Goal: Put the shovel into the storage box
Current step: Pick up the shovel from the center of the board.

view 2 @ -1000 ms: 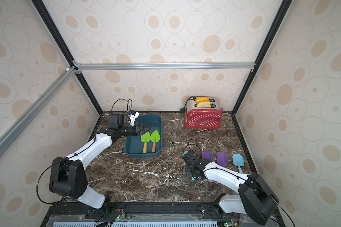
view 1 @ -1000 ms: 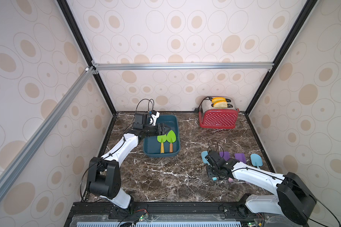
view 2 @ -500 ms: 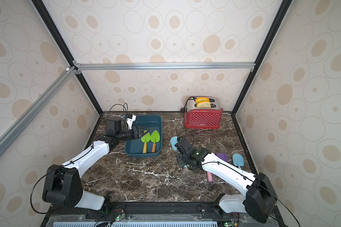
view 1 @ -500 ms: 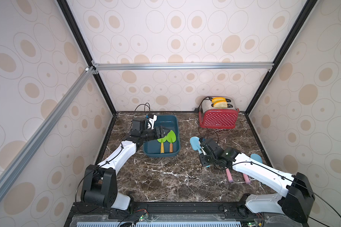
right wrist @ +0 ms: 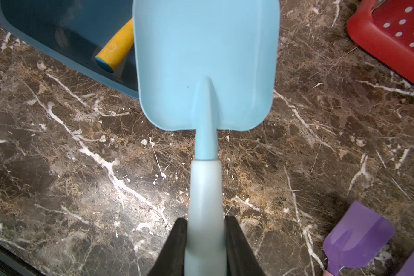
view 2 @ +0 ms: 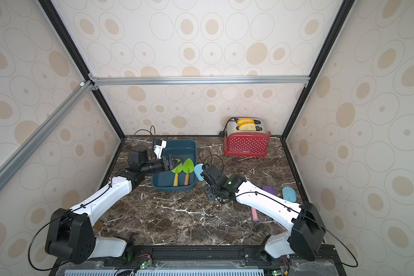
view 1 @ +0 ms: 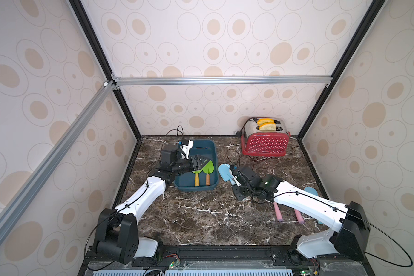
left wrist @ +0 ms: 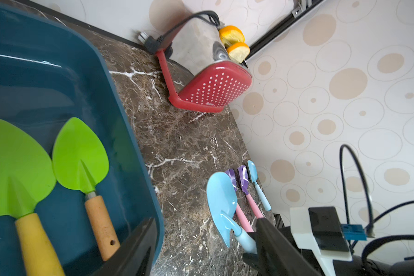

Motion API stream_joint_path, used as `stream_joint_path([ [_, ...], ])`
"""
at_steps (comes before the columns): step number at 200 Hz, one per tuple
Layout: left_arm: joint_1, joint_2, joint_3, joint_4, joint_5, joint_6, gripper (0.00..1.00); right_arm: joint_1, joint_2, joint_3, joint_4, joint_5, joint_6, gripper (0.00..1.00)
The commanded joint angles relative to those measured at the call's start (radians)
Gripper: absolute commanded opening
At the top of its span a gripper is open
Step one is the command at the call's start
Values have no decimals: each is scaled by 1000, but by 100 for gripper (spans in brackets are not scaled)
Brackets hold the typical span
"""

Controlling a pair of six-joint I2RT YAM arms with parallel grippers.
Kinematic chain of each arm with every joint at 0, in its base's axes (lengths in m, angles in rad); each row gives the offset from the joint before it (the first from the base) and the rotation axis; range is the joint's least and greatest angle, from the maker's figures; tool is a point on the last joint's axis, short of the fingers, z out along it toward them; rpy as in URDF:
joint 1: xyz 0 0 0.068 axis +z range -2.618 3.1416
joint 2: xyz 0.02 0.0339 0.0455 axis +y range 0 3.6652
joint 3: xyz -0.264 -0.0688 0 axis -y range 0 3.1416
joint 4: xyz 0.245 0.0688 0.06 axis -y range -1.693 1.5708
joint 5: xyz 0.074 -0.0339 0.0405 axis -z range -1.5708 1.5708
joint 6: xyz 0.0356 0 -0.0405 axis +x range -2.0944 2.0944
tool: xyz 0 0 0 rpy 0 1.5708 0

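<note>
Left wrist: two green shovels [left wrist: 80, 153] in box [left wrist: 58, 78].

Shovel [view 1: 225, 172] held off the table beside the box [view 1: 196, 188]
Pale-blue plastic shovel, gripped by its handle, blade just beside the box's side; dark teal box sits open, two green shovels [view 1: 209, 166] lying side by side inside

Storage box [view 1: 196, 190] left of toaster [view 1: 264, 145], shovels [view 1: 209, 166] inside.
</note>
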Motion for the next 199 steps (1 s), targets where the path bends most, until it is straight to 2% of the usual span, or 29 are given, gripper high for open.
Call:
stream_joint_path([
  [1, -46, 11, -1, 40, -18, -17, 68, 11, 21, 60, -2, 29, -26, 0],
  [33, -85, 37, 6, 63, -30, -32, 65, 15, 58, 130, -9, 58, -58, 0],
  [86, -88, 60, 2, 78, -41, -34, 61, 22, 85, 184, 6, 54, -79, 0],
  [133, -89, 88, -26, 212, -6, -125, 46, 51, 106, 201, 25, 54, -73, 0],
  [199, -90, 89, -46, 242, -6, -148, 13, 66, 119, 202, 61, 64, -82, 0],
])
